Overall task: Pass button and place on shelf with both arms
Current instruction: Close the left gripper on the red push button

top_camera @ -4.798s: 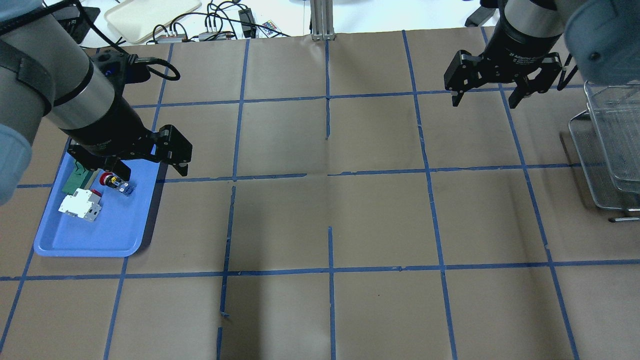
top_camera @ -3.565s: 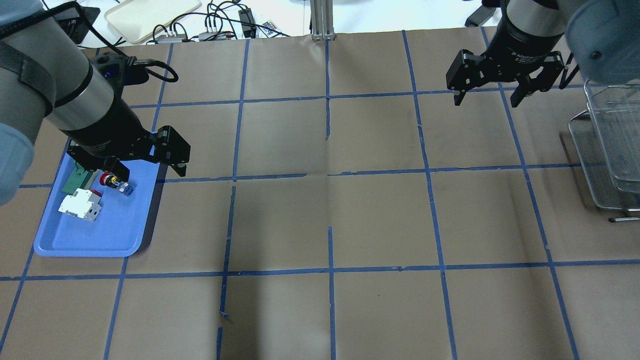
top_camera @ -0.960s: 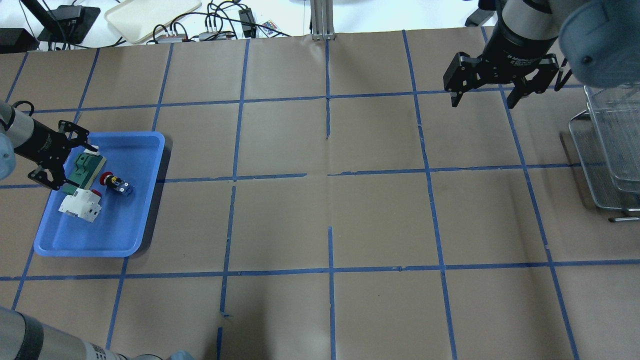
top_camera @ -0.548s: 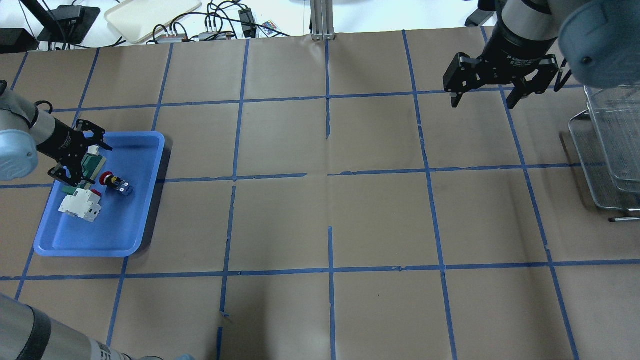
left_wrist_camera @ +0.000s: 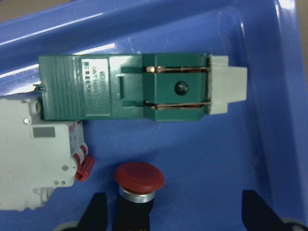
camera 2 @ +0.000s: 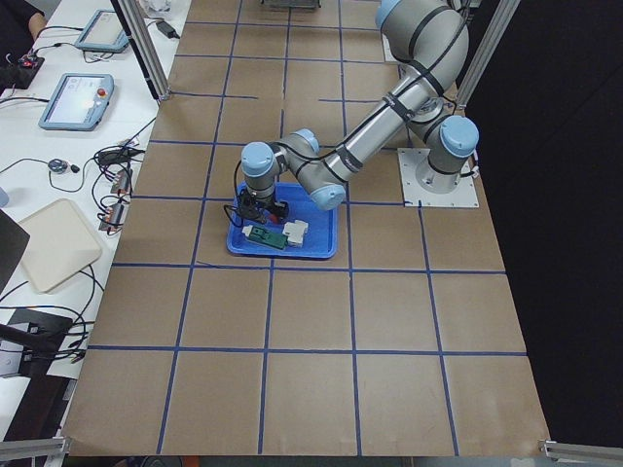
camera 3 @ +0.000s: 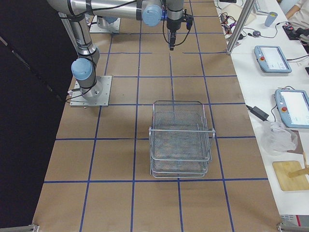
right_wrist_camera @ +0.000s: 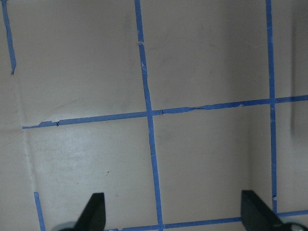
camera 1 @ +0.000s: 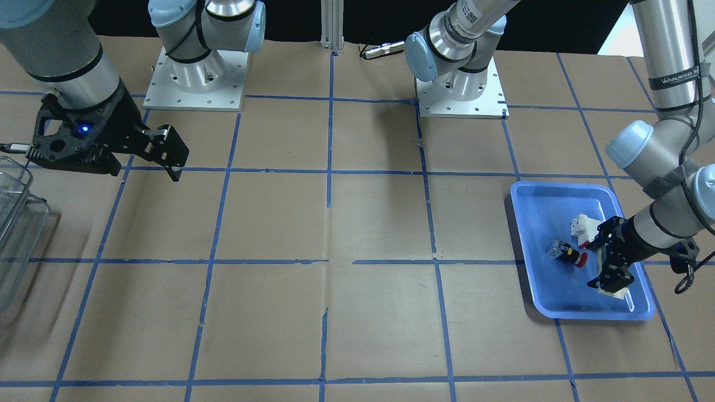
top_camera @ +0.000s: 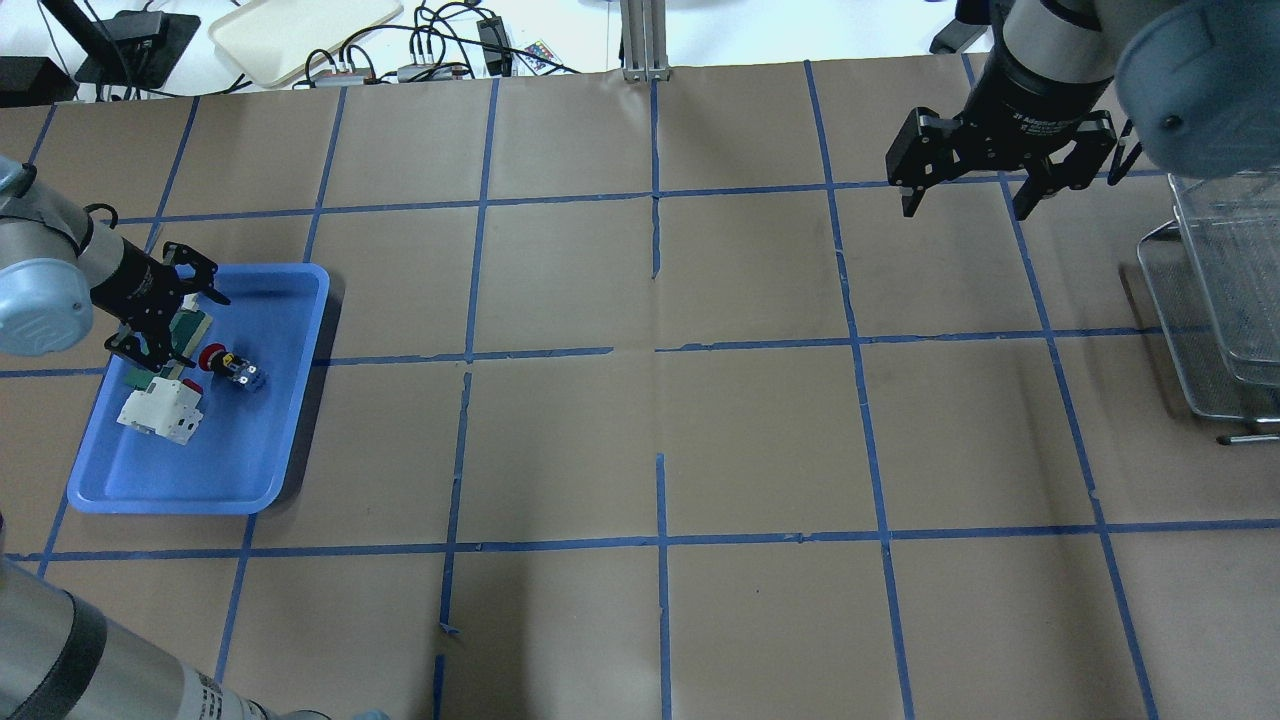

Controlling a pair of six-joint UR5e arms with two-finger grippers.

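Note:
The button [top_camera: 228, 365] lies on its side in the blue tray [top_camera: 290, 400], red head toward the green part. It also shows in the front view [camera 1: 567, 254]. In the left wrist view its red head [left_wrist_camera: 138, 177] sits low between my fingertips [left_wrist_camera: 96, 214], close to the left one. My left gripper [top_camera: 185, 330] is open and empty, low over the tray's left part, and shows in the front view [camera 1: 609, 262]. My right gripper [top_camera: 965, 195] is open and empty, high over the far right of the table. The clear shelf [top_camera: 1225, 290] stands at the right edge, and the right side view [camera 3: 181, 137] shows it whole.
A flat green part [left_wrist_camera: 139, 86] and a white-and-red breaker block [left_wrist_camera: 38, 159] lie in the tray beside the button. Brown paper with blue tape lines [right_wrist_camera: 149, 115] covers the table. Cables and a beige tray [top_camera: 300, 30] lie beyond the far edge.
My left arm has swung from above the tray to come in low from the left. In the last second its open gripper moved right over the green part, toward the button. The right gripper barely moved.

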